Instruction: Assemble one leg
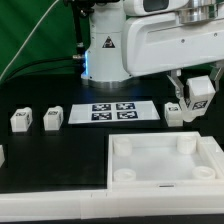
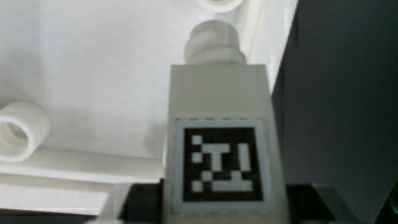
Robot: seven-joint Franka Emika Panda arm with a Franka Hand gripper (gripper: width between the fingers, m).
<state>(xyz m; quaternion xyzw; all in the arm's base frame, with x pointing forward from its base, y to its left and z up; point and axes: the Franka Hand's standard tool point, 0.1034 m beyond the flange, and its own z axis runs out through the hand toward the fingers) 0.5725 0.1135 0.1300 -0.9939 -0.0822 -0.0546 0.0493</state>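
My gripper (image 1: pixel 197 97) is shut on a leg (image 1: pixel 198 88), a small white block with a black-and-white tag, and holds it above the table just behind the white tray's (image 1: pixel 150 178) far right corner. In the wrist view the leg (image 2: pixel 217 110) runs out from between the dark fingers (image 2: pixel 146 203) of the gripper (image 2: pixel 217 202). Its tag faces the camera and its round end points at the tray (image 2: pixel 107 60). Another leg (image 1: pixel 174 112) stands on the table beside the gripper. Two more legs (image 1: pixel 20 121) (image 1: pixel 52 118) stand at the exterior view's left.
The marker board (image 1: pixel 112 111) lies flat behind the tray, in the middle. The tray has round corner sockets (image 1: pixel 184 146); two sockets show in the wrist view. The robot base (image 1: pixel 105 50) stands at the back. A small white piece (image 1: pixel 2 155) sits at the left edge.
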